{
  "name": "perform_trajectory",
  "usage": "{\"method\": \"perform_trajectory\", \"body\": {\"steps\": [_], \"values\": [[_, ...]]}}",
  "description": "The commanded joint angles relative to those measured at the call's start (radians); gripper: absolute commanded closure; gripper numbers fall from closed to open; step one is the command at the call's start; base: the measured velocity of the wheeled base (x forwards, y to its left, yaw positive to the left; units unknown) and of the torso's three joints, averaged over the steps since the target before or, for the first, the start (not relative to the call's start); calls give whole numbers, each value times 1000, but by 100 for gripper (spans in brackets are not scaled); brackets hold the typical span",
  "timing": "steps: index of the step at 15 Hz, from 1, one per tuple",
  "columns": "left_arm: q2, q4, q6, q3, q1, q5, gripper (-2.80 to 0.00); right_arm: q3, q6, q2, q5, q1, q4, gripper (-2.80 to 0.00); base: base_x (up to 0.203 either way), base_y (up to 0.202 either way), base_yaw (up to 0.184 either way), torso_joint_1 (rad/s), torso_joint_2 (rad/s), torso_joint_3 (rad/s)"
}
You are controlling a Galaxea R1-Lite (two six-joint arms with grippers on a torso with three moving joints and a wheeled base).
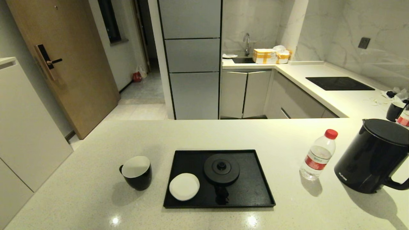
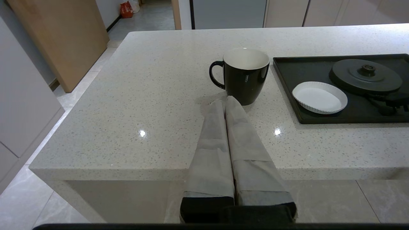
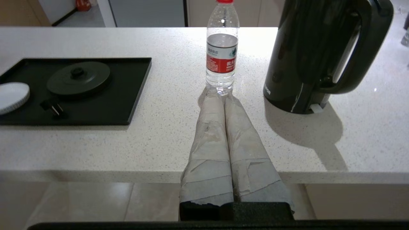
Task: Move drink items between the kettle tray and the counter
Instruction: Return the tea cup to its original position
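Note:
The black kettle tray (image 1: 255, 179) lies on the cream counter (image 1: 96, 198) and carries the round kettle base disc (image 1: 221, 168) and a white coaster (image 1: 184, 186). A black mug (image 1: 136, 172) with a white interior stands on the counter left of the tray. Right of the tray stand the red-capped water bottle (image 1: 318, 154) and the tall black kettle (image 1: 372, 156). My left gripper (image 2: 225, 99) is shut and empty, short of the mug (image 2: 245, 75) by the counter's near edge. My right gripper (image 3: 222, 95) is shut and empty, pointing at the bottle (image 3: 221, 51), with the kettle (image 3: 316, 54) beside it. Neither arm shows in the head view.
A black hob panel (image 1: 339, 83) sits in the far counter at the right. Another dark mug (image 1: 394, 111) and a second bottle (image 1: 404, 118) stand at the far right edge. Yellow-taped boxes (image 1: 270, 56) sit by the sink. A wooden door (image 1: 64, 60) is at the left.

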Motion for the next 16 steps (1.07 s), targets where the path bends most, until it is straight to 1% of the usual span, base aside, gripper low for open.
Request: {"method": "perform_trajectory", "body": {"steps": [1, 10, 16], "values": [[0, 0, 0, 0, 0, 1, 0, 2, 14, 2, -2, 0, 1, 0, 0, 0, 0, 0, 0, 0], [0, 0, 0, 0, 0, 1, 0, 2, 2, 2, 3, 0, -1, 0, 0, 0, 0, 0, 0, 0], [0, 0, 0, 0, 0, 1, 0, 2, 17, 2, 0, 0, -4, 0, 0, 0, 0, 0, 0, 0]]}}
